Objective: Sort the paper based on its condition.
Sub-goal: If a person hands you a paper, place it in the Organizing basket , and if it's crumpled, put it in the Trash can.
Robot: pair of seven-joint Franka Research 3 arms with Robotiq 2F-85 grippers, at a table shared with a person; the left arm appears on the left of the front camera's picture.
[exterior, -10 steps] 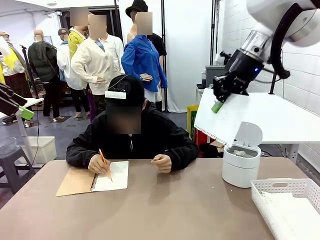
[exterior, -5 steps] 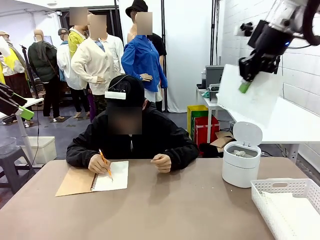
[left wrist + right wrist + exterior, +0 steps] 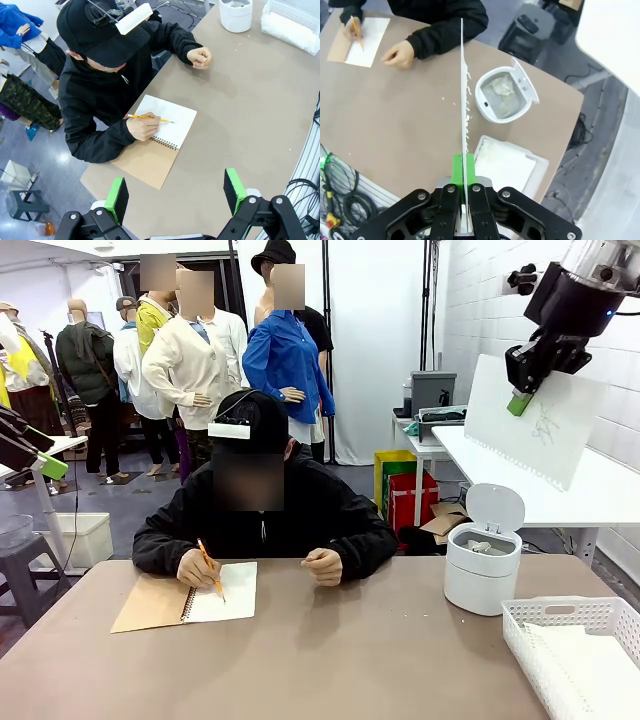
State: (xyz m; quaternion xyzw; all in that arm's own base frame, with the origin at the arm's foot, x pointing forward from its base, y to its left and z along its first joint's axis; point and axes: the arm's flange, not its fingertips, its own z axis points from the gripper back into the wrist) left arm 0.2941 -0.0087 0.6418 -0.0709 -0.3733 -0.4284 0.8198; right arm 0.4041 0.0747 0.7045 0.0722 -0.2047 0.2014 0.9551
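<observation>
the right gripper [image 3: 520, 400] is raised high at the right side of the scene, well above the table [image 3: 350, 660], its green pads clamped on the upper edge of a flat sheet of paper [image 3: 535, 425]. the sheet hangs free in the air, tilted, with a ragged torn edge along its lower side and a faint pencil mark on its face. in the right wrist view the same sheet stands edge-on between the pressed pads, over the table to the left of the open-lidded white bin [image 3: 502, 97] and the white basket [image 3: 507, 165]. crumpled paper [image 3: 501, 89] lies inside the bin; flat white sheets [image 3: 585, 665] lie in the basket at the table's near right corner. the left gripper [image 3: 172, 192] hovers over the near left part of the table with its jaws spread wide and nothing between them. across the table a person writes with a pencil [image 3: 209, 567] in a spiral notebook [image 3: 185, 597] with a brown cover, one hand [image 3: 195, 568] on the page, the other hand [image 3: 324, 566] fisted on the tabletop.
</observation>
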